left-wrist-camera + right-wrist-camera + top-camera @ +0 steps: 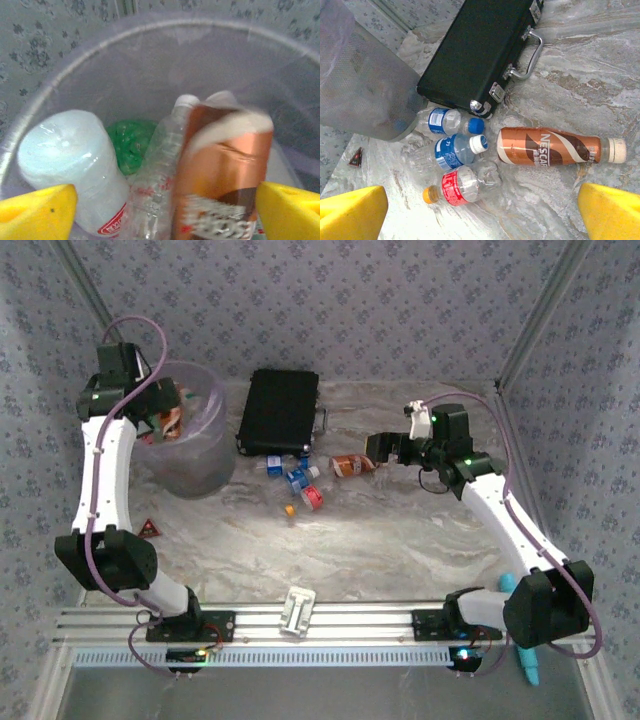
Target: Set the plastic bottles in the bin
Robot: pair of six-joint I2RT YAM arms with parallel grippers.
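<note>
My left gripper [162,420] hangs over the lilac bin [205,468], and its yellow fingers [37,207] stand wide open. Between them a brown-labelled bottle [225,170] is blurred, mouth-end down in the bin [100,47], beside a clear red-labelled bottle [75,160], a green one [131,142] and another clear one [160,165]. My right gripper [378,455] is open above the table. Below it lie a brown bottle [550,146], two blue-labelled bottles [445,121] [455,151] and a red-labelled, orange-capped bottle [457,186]. Nothing is between its fingers.
A flat black case [280,410] lies at the back centre, right behind the loose bottles. A small red triangle [150,530] lies in front of the bin. A white part [298,610] rests on the front rail, and a turquoise object [510,582] lies by the right arm's base.
</note>
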